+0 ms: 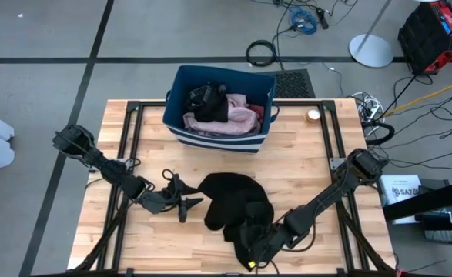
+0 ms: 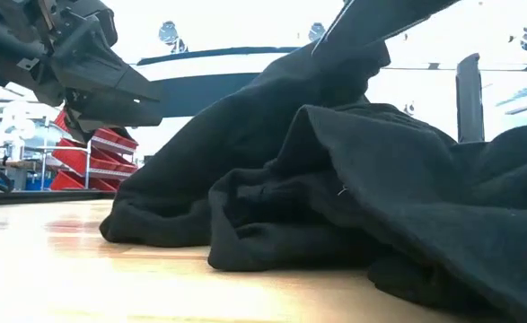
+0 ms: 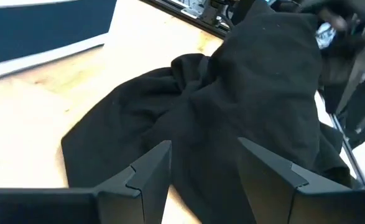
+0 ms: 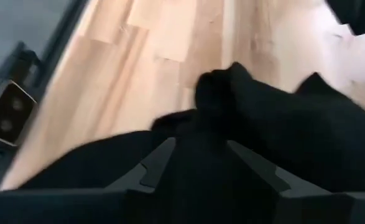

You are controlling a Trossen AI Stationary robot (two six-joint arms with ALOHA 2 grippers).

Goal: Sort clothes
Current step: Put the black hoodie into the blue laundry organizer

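Note:
A black garment [image 1: 233, 201] lies crumpled on the wooden table, near the middle toward the near edge; it also fills the low view [image 2: 353, 179]. My left gripper [image 1: 189, 203] stands open just left of the garment's left edge, a little above the table [image 2: 146, 94], its fingers pointing at the cloth [image 3: 232, 93]. My right gripper [image 1: 250, 250] is over the garment's near part, open, with a ridge of black cloth [image 4: 207, 93] between and ahead of its fingers. A dark blue striped bin [image 1: 181, 77] at the far middle holds pink [image 1: 239, 117] and black clothes. My right gripper comes at the garment's near part slanting down from the table's right. Its fingers [image 4: 160, 162] stand on either side of black cloth. Whether they touch it I cannot tell.
Black frame rails [image 1: 133, 138] run along the table's left and right sides. A small round roll [image 1: 313, 115] lies at the far right. Bare wood shows left of the garment [image 1: 145, 238] and at the right [image 1: 310, 161].

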